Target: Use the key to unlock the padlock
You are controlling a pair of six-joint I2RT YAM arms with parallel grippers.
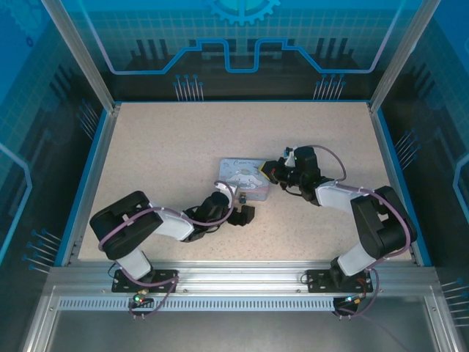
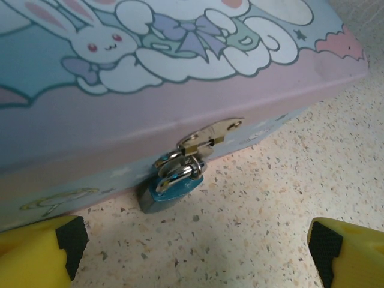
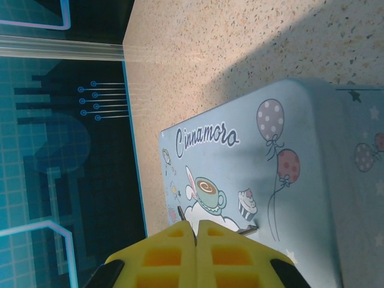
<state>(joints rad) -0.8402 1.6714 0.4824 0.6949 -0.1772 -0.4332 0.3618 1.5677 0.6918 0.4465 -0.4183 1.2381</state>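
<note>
From above, one tin (image 1: 245, 178) sits mid-frame. The left gripper (image 1: 236, 213) is just below its lower edge and the right gripper (image 1: 270, 172) is at its right edge.

In the left wrist view, the single padlock (image 2: 171, 189) hangs from the hasp (image 2: 207, 139) on the tin's front wall at frame centre. Its body slants down-left and its base is on the table (image 2: 270, 198). The left gripper's jaws are spread wide at the bottom corners, so the lock lies straight ahead of them. This arm is the nearer one.

In the right wrist view, the right gripper's jaws are clenched at bottom centre, above the tin's lid. One thin dark sliver, which I judge to be the key (image 3: 249, 228), juts rightward from beside them, apparently pinched.
</note>
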